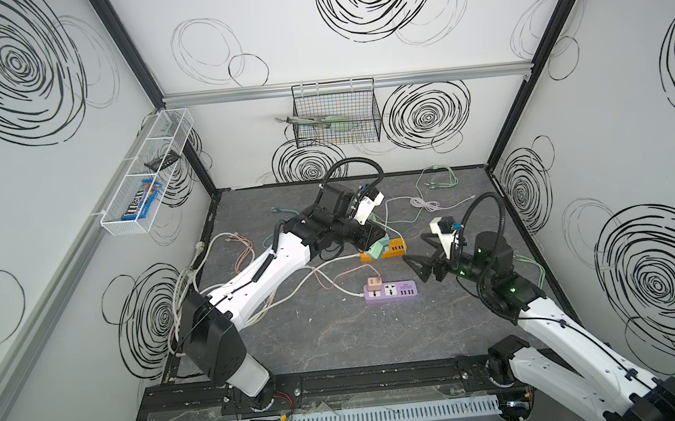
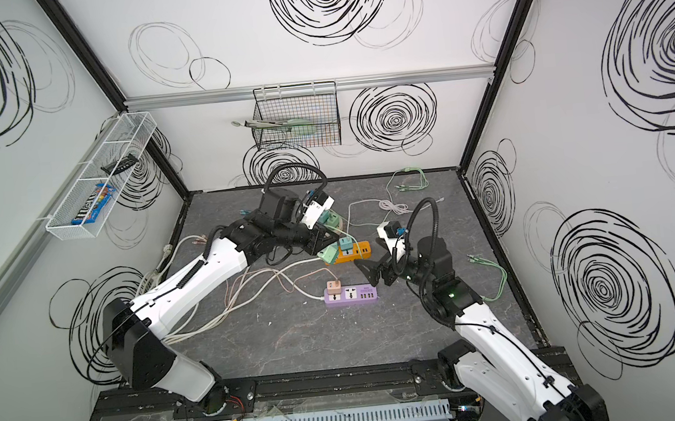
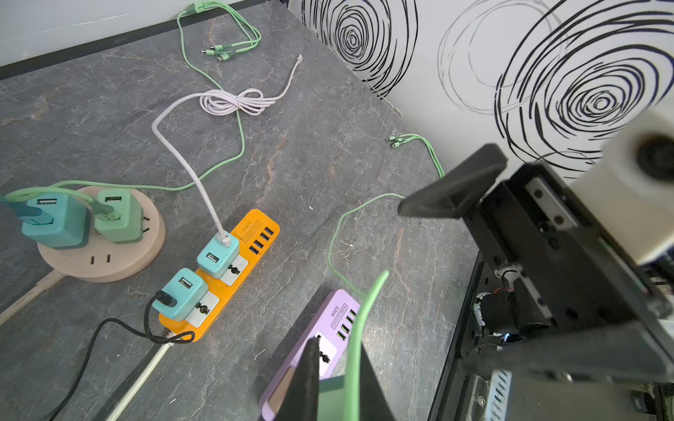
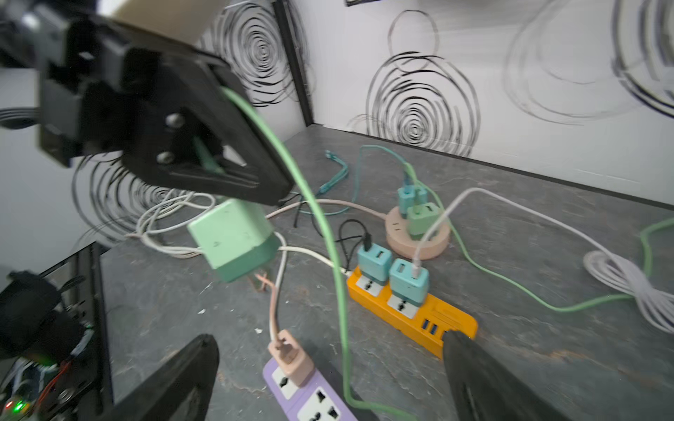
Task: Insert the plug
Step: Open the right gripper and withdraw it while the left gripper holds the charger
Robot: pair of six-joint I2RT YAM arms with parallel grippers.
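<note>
Pinching one seemingly tilted plug point(image 4: 233, 240), left end effector point(image 4: 260, 197) hovers—right end effector point(image 4: 328, 339) gapes.

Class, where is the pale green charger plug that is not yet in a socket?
In both top views the green plug hangs mid-table in the left tool, by the orange power strip's left end, behind the purple strip.
</note>
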